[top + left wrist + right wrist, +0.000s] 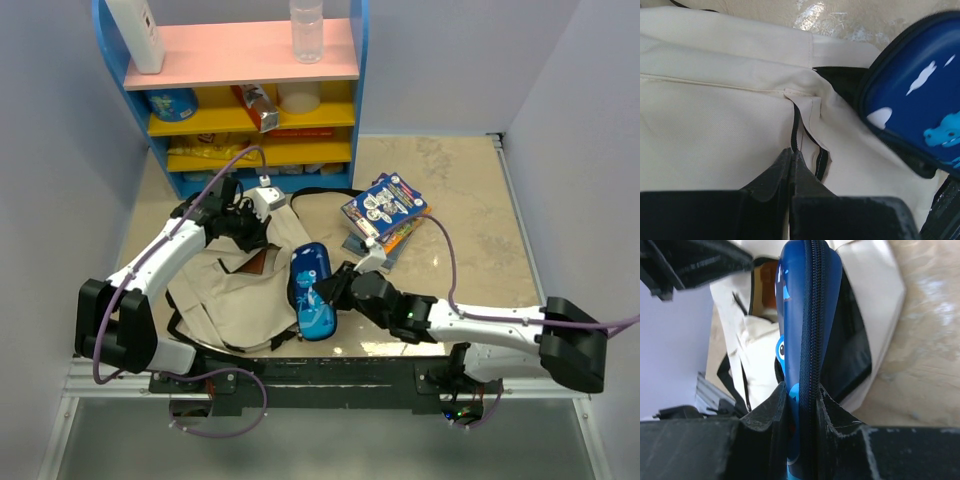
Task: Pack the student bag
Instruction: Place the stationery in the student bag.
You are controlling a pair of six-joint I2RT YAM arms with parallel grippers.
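Note:
The student bag (225, 290) lies flat on the table's left side, beige with black zipper lines. My left gripper (245, 228) is at its far edge, shut on the bag's black zipper strip (795, 125); its tips (792, 153) pinch the cream fabric (715, 110). A blue pencil case (310, 278) with a cartoon print is held up off the table at the bag's right side, by the dark lining (852, 350). My right gripper (328, 293) is shut on the middle of the pencil case (807, 315), one finger on each flat side (802, 397).
A stack of colourful books (385, 208) lies on the marble tabletop to the right of the bag. A blue, yellow and pink shelf (240, 90) stands at the back with a clear bottle (307, 30) and a white container (138, 35) on top.

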